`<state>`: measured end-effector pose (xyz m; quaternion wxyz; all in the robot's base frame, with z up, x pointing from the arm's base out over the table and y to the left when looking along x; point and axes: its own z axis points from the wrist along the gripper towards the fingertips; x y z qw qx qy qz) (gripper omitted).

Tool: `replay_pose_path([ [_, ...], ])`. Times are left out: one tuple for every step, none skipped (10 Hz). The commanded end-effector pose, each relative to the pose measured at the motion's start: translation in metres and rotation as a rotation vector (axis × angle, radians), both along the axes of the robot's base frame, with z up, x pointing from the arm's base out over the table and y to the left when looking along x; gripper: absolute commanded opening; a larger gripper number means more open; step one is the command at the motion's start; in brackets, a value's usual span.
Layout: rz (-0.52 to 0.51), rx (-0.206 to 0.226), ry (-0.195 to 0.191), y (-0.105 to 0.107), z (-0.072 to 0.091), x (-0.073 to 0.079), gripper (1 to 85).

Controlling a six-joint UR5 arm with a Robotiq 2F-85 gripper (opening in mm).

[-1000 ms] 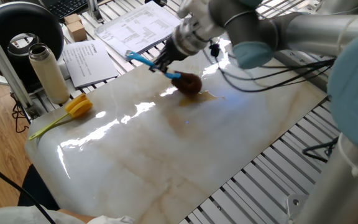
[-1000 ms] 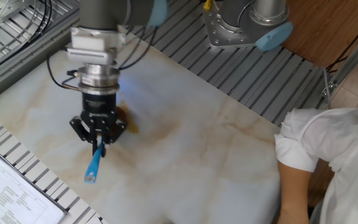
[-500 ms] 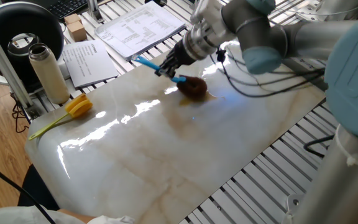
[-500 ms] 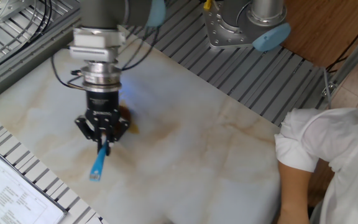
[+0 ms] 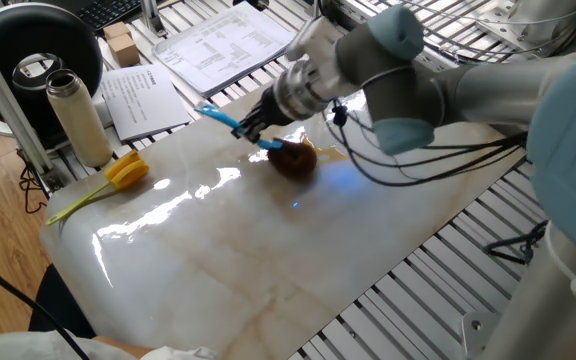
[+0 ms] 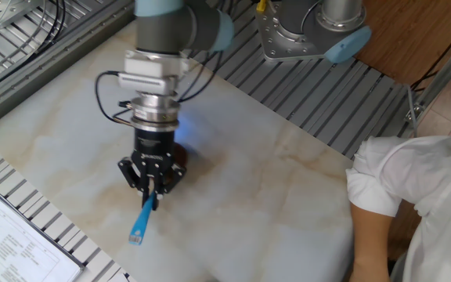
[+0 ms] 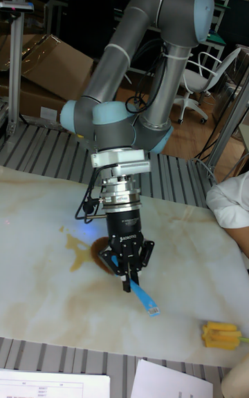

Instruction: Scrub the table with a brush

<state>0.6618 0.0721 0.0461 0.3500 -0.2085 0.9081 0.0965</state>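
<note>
The brush has a thin blue handle [image 5: 230, 123] and a round brown fuzzy head [image 5: 293, 158]. Its head rests on the glossy marble table [image 5: 268, 260]. My gripper [image 5: 252, 131] points down at a slant and is shut on the handle close to the head. In the other fixed view the gripper [image 6: 152, 188] hides most of the head, and the handle [image 6: 140, 222] sticks out below it. The tall fixed view shows the gripper [image 7: 126, 279], the handle [image 7: 144, 298] and the head [image 7: 101, 247] beside an amber stain [image 7: 72, 243].
A yellow sponge brush lies at the slab's left end, with a beige bottle [image 5: 78, 118] and papers [image 5: 140, 98] behind it. A person's white sleeve [image 6: 402, 188] reaches in at the same end of the slab. Slatted metal frame [image 6: 319, 102] surrounds the slab.
The gripper has slid the brush a little way along the slab, toward the person's side. The handle has swung a little. The grip has stayed the same.
</note>
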Motion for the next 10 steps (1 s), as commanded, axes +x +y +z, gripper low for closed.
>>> replay_pose_path([
  [-0.003, -0.021, 0.002, -0.012, 0.012, 0.005, 1.3],
  [0.039, -0.033, 0.000, -0.029, 0.014, 0.005, 1.3],
  [0.079, -0.042, -0.001, -0.046, 0.015, 0.005, 1.3],
  [0.118, -0.057, -0.008, -0.063, 0.015, 0.005, 1.3],
  [0.163, -0.086, -0.023, -0.082, 0.014, 0.005, 1.3],
  [0.202, -0.125, -0.047, -0.096, 0.013, 0.009, 1.3],
  [0.211, -0.136, -0.068, -0.101, 0.011, 0.013, 1.3],
  [0.189, -0.116, -0.069, -0.094, 0.008, 0.012, 1.3],
  [0.160, -0.098, -0.066, -0.084, 0.006, 0.008, 1.3],
  [0.135, -0.081, -0.065, -0.076, 0.004, 0.004, 1.3],
])
